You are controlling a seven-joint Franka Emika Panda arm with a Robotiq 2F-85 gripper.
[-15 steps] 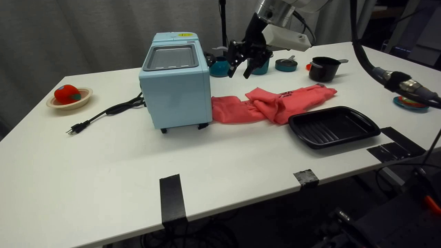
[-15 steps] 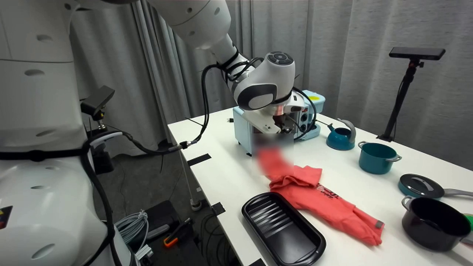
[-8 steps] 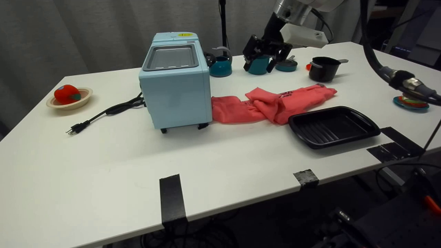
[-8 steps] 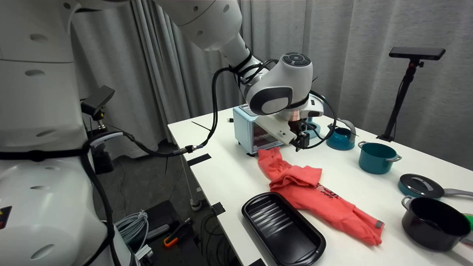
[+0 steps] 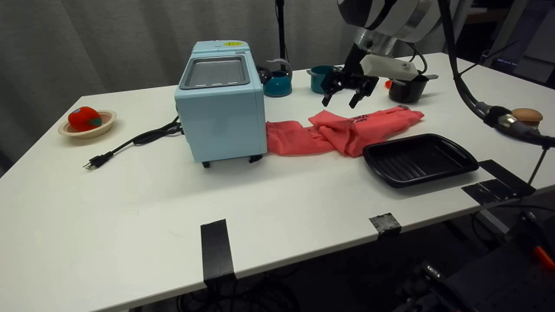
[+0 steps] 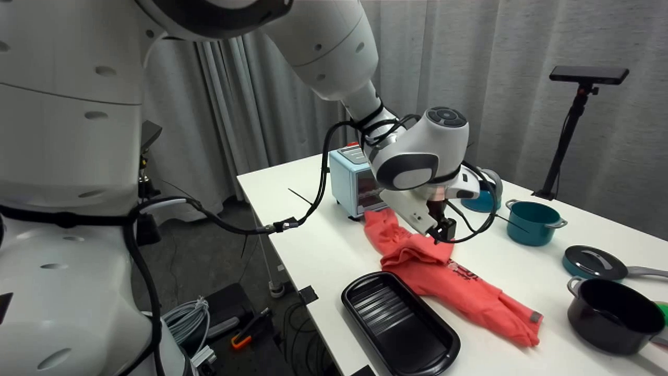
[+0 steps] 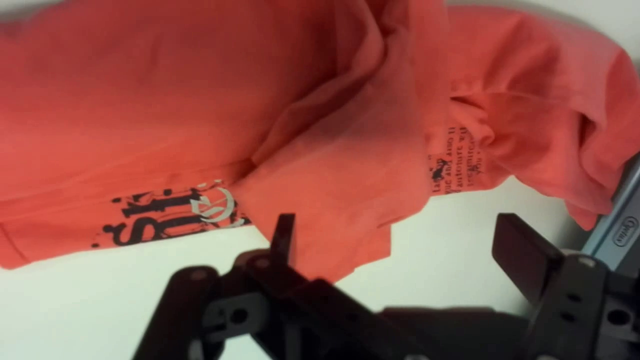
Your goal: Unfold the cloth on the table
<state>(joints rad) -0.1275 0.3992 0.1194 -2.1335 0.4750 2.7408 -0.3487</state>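
Cloth (image 5: 347, 132) lies rumpled on the table (image 5: 138, 208) by the box (image 5: 221, 121) in an exterior view, the gripper (image 5: 340, 102) hovering nearby. In an exterior view, we find the tray (image 6: 400, 325) beside the cloth. In the wrist view, we see the fingers (image 7: 522, 255) apart.

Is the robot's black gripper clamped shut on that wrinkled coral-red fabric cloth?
No, in the wrist view the gripper stands open, its jaws wide apart, with none of the cloth pinched between.
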